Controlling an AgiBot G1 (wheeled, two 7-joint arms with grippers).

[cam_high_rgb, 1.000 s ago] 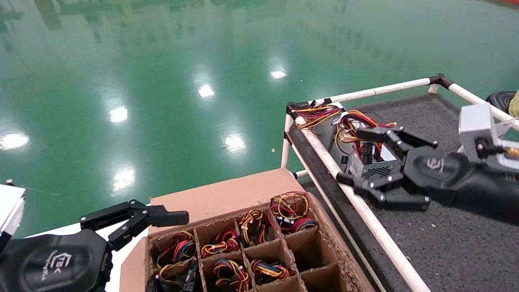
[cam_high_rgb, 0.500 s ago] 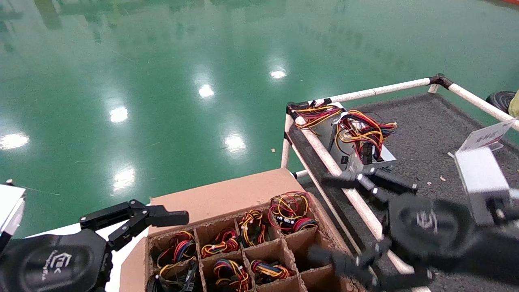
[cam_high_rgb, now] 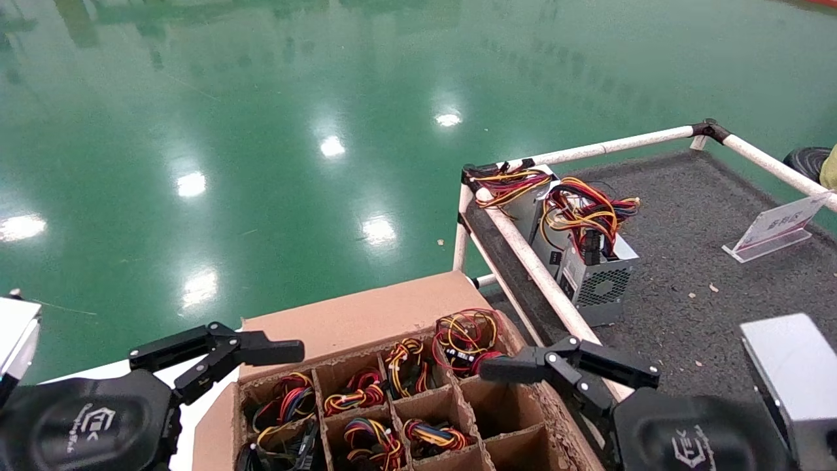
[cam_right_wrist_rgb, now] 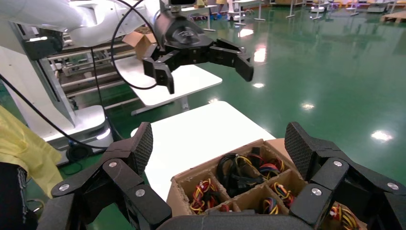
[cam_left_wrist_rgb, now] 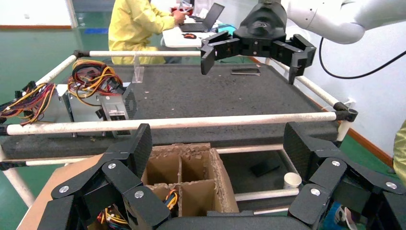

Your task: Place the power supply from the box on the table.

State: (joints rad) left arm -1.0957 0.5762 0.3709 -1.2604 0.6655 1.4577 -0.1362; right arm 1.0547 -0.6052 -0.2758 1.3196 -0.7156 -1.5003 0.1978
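We are swinging our right hand (cam_high_rgb: pixel 523 392) back from the desk (cam_high_rgb: pixel 686 307) toward the box (cam_high_rgb: pixel 366 314); a second ago it was hanging over the power supplies at the desk's near-left edge, and now it is hovering over the box's 3 o'clock rim with its fingers spread wide and nothing between them. That is telling us a delivery is finished: two power supplies (cam_high_rgb: pixel 592 275) are sitting on the desk against the white rail (cam_high_rgb: pixel 536 275), wires piled on top. The next power supply (cam_high_rgb: pixel 465 340), the one with the big loose wire bundle, is waiting in the box's cell at about 1 o'clock, just ahead of our right fingers. Our left hand (cam_high_rgb: pixel 216 353) is idling open at the box's 9 o'clock side, unmoved. We are judging the next step to be a descent into that cell.
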